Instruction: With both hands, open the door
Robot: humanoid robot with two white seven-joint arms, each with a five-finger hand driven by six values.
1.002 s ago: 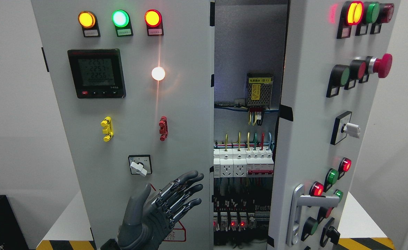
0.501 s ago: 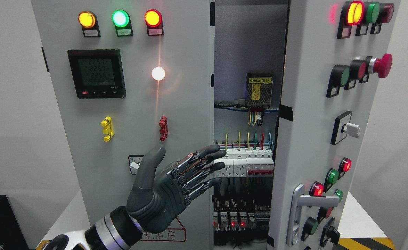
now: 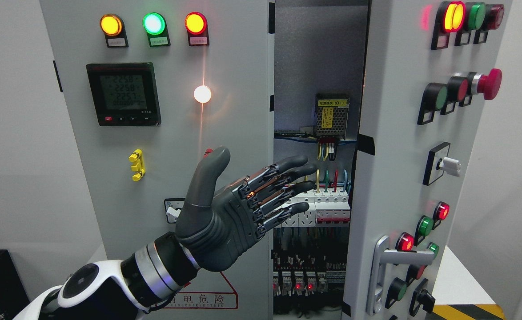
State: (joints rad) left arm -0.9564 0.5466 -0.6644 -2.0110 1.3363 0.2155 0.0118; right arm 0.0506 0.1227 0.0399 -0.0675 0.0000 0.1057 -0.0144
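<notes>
At far left, the left door [image 3: 176, 133] of a grey electrical cabinet stands closed, carrying three lit lamps [image 3: 153, 24], a digital meter [image 3: 123, 94] and a yellow handle [image 3: 136, 165]. The robot's left hand [image 3: 238, 209], rising from the lower left, is raised in front of that door's right edge, fingers [image 3: 287, 169] spread apart and holding nothing, their tips reaching over the gap. Through the gap, the cabinet interior [image 3: 316, 178] shows breakers and coloured wires. At right, the right door [image 3: 403, 155] hangs swung open toward the camera, studded with push buttons and a silver lever handle [image 3: 387, 266] near its bottom.
</notes>
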